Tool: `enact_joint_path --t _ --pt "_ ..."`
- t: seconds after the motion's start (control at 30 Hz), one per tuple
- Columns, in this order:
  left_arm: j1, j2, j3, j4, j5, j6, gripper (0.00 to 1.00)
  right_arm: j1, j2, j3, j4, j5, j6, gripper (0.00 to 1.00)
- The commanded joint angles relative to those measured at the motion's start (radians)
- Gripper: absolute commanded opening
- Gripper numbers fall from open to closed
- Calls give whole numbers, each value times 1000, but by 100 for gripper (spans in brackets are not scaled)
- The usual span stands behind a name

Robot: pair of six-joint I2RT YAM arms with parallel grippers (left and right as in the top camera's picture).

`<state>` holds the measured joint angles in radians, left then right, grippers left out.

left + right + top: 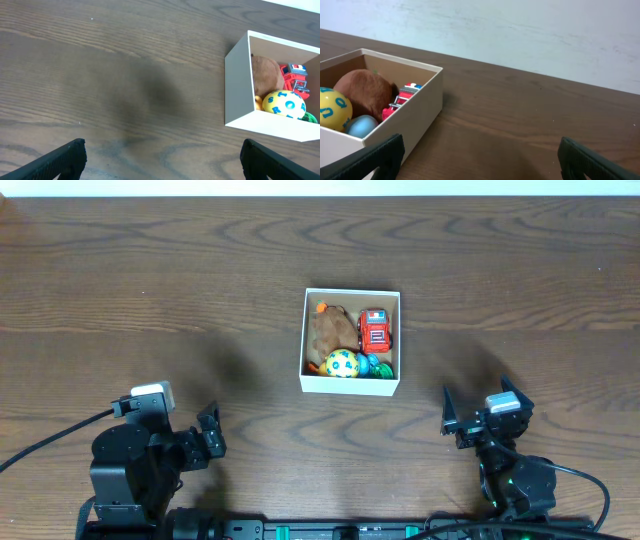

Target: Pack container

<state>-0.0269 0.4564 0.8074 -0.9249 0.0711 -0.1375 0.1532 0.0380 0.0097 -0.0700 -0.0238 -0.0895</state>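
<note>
The container [350, 385], a square white-walled box with a tan inside, sits at the middle of the wooden table. It holds a brown plush toy [332, 330], a red toy truck [375, 331], a yellow ball with blue marks [342, 364], a blue egg and something green. It also shows in the left wrist view [237, 85] and the right wrist view [417, 115]. My left gripper [210, 435] is open and empty at the front left [162, 160]. My right gripper [470, 420] is open and empty at the front right [480, 157].
A black cable [50, 442] runs from the left arm toward the left edge. A pale wall [520, 35] stands beyond the table's far edge. Dark electronics [330, 530] line the table's front edge between the arm bases.
</note>
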Motion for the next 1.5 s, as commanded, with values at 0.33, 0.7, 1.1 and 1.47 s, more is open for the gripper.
enact_joint_path --t 0.33,0.7,1.1,1.47 --pt "3 1 -5 -7 -11 -9 98 -9 -7 -4 -1 -9 -16 99" --pt "4 -172 -149 44 -11 127 98 -9 -7 -4 -2 -9 -16 99" --pt "4 -365 -607 735 105 430 98 -9 -7 -4 -2 -9 -16 99" --pt "4 -452 -803 954 105 413 98 -9 -7 -4 -2 -9 -16 99"
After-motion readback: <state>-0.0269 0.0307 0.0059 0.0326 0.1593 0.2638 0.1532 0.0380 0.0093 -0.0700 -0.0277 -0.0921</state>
